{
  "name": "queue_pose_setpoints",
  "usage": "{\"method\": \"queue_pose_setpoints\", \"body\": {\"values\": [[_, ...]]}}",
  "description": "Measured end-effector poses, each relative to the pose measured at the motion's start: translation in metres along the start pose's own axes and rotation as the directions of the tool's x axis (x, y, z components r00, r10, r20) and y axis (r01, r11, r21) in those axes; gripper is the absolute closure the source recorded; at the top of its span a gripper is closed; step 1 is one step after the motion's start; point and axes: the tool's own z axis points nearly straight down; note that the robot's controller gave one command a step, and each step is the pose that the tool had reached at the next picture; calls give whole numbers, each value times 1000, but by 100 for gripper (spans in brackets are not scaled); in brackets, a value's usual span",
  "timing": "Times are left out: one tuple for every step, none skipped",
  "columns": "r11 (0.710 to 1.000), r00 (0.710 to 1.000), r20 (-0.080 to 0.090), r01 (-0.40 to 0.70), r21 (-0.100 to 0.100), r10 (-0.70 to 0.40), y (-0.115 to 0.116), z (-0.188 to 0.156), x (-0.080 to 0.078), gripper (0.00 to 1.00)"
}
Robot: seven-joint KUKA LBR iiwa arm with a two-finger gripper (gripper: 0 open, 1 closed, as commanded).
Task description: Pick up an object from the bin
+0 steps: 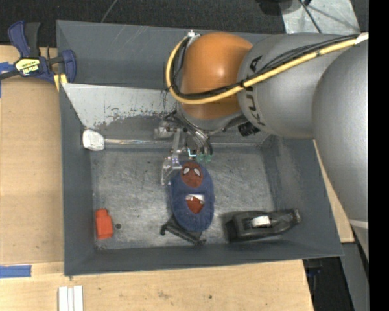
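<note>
Nearest the lens, my silver arm (311, 83) and its orange wrist cover (211, 76) hang over the grey bin (76, 193).
My hand (185, 155) sits low at the top end of a blue plush toy (191, 206) with red-brown patches, lying mid-floor toward the near wall; whether it is released or clenched I cannot tell. A black clip-like piece (181, 232) pokes out at the toy's lower end. A black tape dispenser (259, 224) lies just beside the toy on the view's right. An orange block (104, 224) sits in the near-left corner, and a white crumpled lump (93, 140) lies at the far left.
</note>
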Motion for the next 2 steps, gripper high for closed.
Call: {"method": "queue_pose_setpoints", "body": {"values": [[992,992,11,-128,-13,129,-72,67,-3,0],[932,931,15,-364,-6,364,-130,39,34,0]]}}
